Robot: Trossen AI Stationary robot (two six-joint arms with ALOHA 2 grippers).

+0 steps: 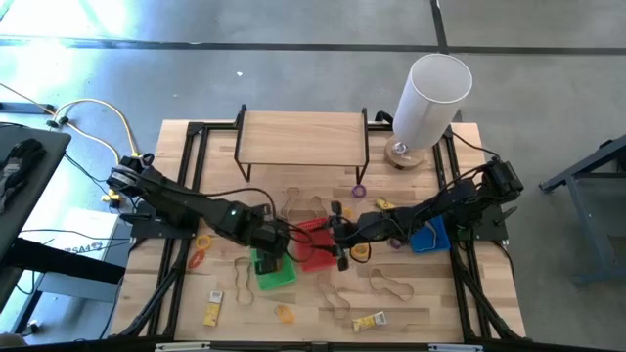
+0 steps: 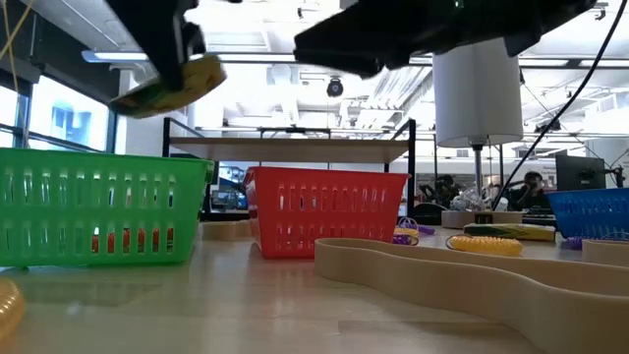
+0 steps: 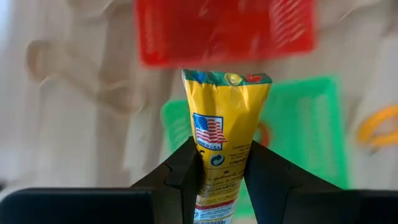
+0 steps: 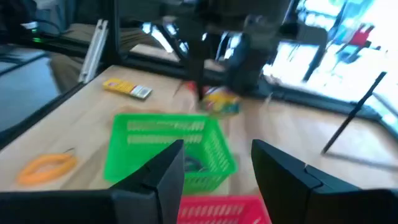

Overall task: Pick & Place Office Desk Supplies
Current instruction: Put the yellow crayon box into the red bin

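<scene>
One yellow packet (image 3: 225,134) sits clamped in my left end effector (image 3: 222,171), lifted off the tabletop (image 1: 430,293) above the green basket (image 1: 275,271), I judge for handing over to my right one. My right end effector (image 4: 217,171) hangs spread and empty over the red basket (image 1: 315,242).

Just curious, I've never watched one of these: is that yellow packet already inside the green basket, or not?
Not in. The left gripper holds the yellow packet between its fingers, up in the air by the green basket.
</scene>
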